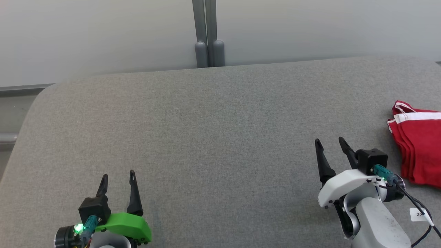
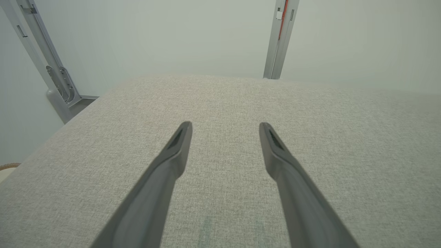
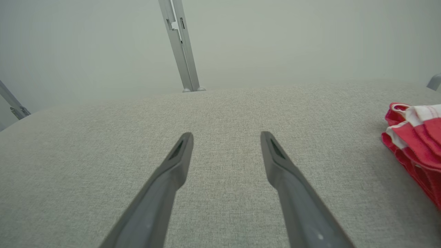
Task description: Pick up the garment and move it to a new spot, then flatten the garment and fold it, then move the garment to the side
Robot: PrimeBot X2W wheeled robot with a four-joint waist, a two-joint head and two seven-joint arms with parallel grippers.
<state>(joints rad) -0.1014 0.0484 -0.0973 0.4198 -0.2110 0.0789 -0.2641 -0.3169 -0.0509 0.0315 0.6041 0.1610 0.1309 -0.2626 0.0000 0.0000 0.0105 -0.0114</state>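
The garment (image 1: 418,148) is red cloth with white trim, folded into a stack at the right edge of the grey padded table (image 1: 206,137); the picture's edge cuts it off. It also lies at the right in the right wrist view (image 3: 418,137). My right gripper (image 1: 330,142) stands open just left of the garment, apart from it, nothing between its fingers (image 3: 225,136). At the lower left my left gripper (image 1: 118,175) is open and empty over bare table (image 2: 225,125).
The table's rounded far-left corner (image 1: 51,89) and back edge meet a pale wall with a grey upright post (image 1: 206,34). A cable and a white tag (image 1: 418,213) hang from my right wrist.
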